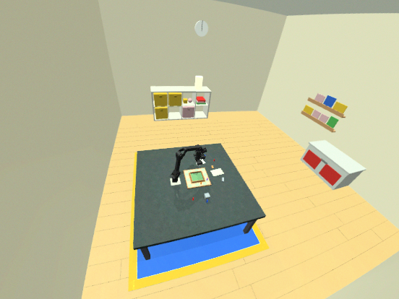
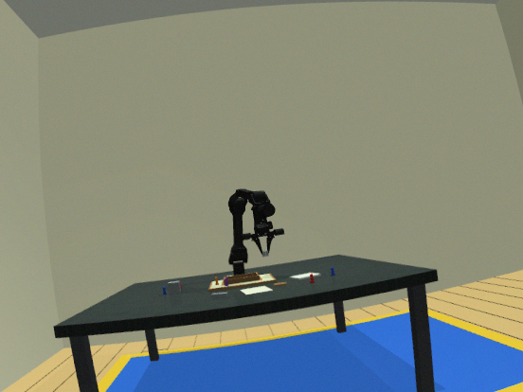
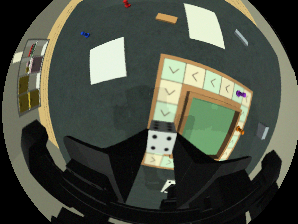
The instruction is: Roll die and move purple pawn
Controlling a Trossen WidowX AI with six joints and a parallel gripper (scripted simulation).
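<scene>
My gripper (image 3: pixel 161 134) (image 2: pixel 265 252) (image 1: pixel 199 160) is shut on the white die (image 3: pixel 160 141) (image 2: pixel 265 254) and holds it well above the table, over the near corner of the game board (image 3: pixel 169 90) (image 2: pixel 267 279) (image 1: pixel 188 183). The board has a ring of arrow squares around a green-floored tray (image 3: pixel 206 125) (image 2: pixel 243 276) (image 1: pixel 196 176). The purple pawn (image 3: pixel 241 95) (image 2: pixel 225 282) stands on a board square at the far side from the gripper. An orange pawn (image 3: pixel 241 131) (image 2: pixel 217 280) stands on another board square.
Two white sheets (image 3: pixel 108 60) (image 3: pixel 204 24) lie on the dark table (image 1: pixel 162 217) beside the board, with a small wooden block (image 3: pixel 166 18). A red pawn (image 3: pixel 127 3) (image 2: pixel 312 278), blue pawns (image 3: pixel 85 34) (image 2: pixel 333 272) (image 2: pixel 164 290) and a grey cube (image 2: pixel 174 286) stand off the board.
</scene>
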